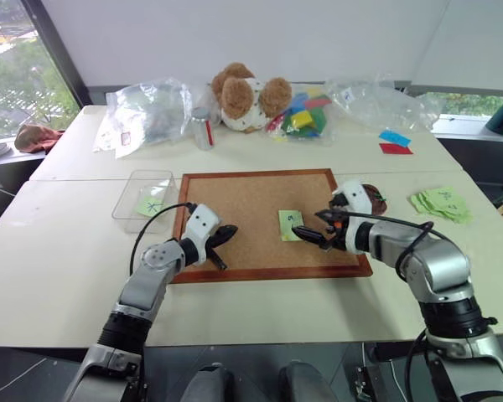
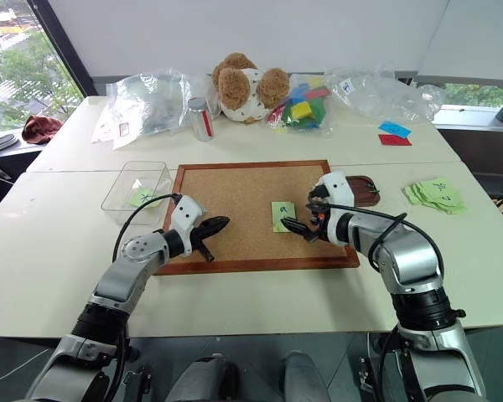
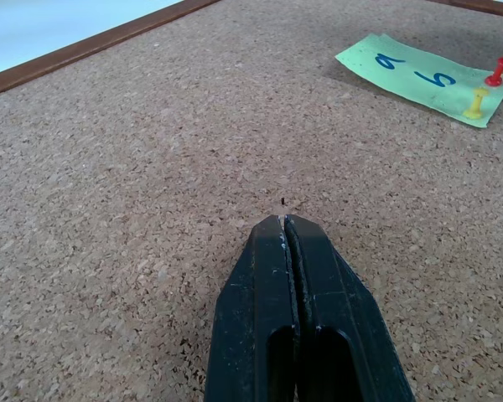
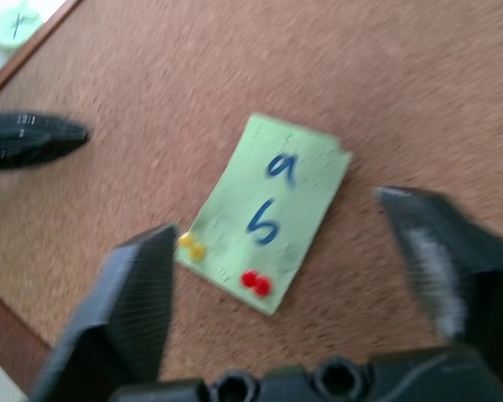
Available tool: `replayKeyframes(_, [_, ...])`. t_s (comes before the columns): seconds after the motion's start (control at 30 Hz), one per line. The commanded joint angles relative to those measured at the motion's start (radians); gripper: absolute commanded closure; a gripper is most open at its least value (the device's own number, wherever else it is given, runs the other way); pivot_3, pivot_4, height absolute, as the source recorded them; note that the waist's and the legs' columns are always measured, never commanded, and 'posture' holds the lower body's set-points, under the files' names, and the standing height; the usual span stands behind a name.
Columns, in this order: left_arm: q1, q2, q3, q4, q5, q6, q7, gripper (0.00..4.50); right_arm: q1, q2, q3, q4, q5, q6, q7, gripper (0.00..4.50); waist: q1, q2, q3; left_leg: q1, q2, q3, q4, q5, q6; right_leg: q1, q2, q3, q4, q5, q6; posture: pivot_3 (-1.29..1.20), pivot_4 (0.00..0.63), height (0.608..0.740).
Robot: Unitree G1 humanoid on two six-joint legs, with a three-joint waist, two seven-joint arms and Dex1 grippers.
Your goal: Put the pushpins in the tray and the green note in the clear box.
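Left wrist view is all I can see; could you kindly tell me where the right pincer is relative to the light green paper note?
Observer: The right pincer is open, close over the light green paper note at its pinned end.
Operator: Thank you. Where is the small dark brown tray?
Observer: The tray sits just off the right edge of the framed cork board, partly hidden behind the right wrist.
Operator: And the clear box, please?
Observer: The transparent plastic box stands just off the board's left edge, with a light green slip marked X inside.

Light green note [image 4: 272, 209] with blue handwriting, pinned by a red pushpin [image 4: 256, 283] and a yellow pushpin [image 4: 190, 244]
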Motion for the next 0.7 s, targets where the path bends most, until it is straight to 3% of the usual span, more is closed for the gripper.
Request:
replayKeyframes(0.03, [0.038, 0.009, -0.032, 0.025, 0.02, 0.039, -0.012, 4.5, 0.002, -0.011, 0.028, -0.032, -0.037, -0.057, -0.001, 1.8, 0.0, 0.0, 0.0, 0.0, 0.0, 0.0, 0.0, 0.0, 0.0, 0.0, 0.0, 0.0, 0.0, 0.0, 0.0, 0.0, 0.15, 0.74])
replayKeyframes(0.3, [0.039, 0.009, -0.032, 0.024, 0.021, 0.041, -0.008, 4.5, 0.031, -0.02, 0.057, -0.047, -0.067, -0.11, 0.022, 1.8, 0.0, 0.0, 0.0, 0.0, 0.0, 0.0, 0.0, 0.0, 0.0, 0.0, 0.0, 0.0, 0.0, 0.0, 0.0, 0.0, 0.15, 0.74])
replayKeyframes(0.37, [0.04, 0.009, -0.032, 0.024, 0.021, 0.04, -0.008, 4.5, 0.041, -0.019, 0.061, -0.052, -0.072, -0.117, 0.024, 2.4, 0.0, 0.0, 0.0, 0.0, 0.0, 0.0, 0.0, 0.0, 0.0, 0.0, 0.0, 0.0, 0.0, 0.0, 0.0, 0.0, 0.15, 0.74])
replayKeyframes(0.5, [0.039, 0.009, -0.032, 0.025, 0.022, 0.039, -0.008, 4.5, 0.052, -0.023, 0.066, -0.058, -0.076, -0.117, 0.031, 4.11, 0.0, 0.0, 0.0, 0.0, 0.0, 0.0, 0.0, 0.0, 0.0, 0.0, 0.0, 0.0, 0.0, 0.0, 0.0, 0.0, 0.15, 0.74])
replayKeyframes(0.7, [0.04, 0.009, -0.032, 0.023, 0.022, 0.039, -0.009, 4.5, 0.06, -0.028, 0.067, -0.059, -0.083, -0.108, 0.034, 4.11, 0.0, 0.0, 0.0, 0.0, 0.0, 0.0, 0.0, 0.0, 0.0, 0.0, 0.0, 0.0, 0.0, 0.0, 0.0, 0.0, 0.15, 0.74])
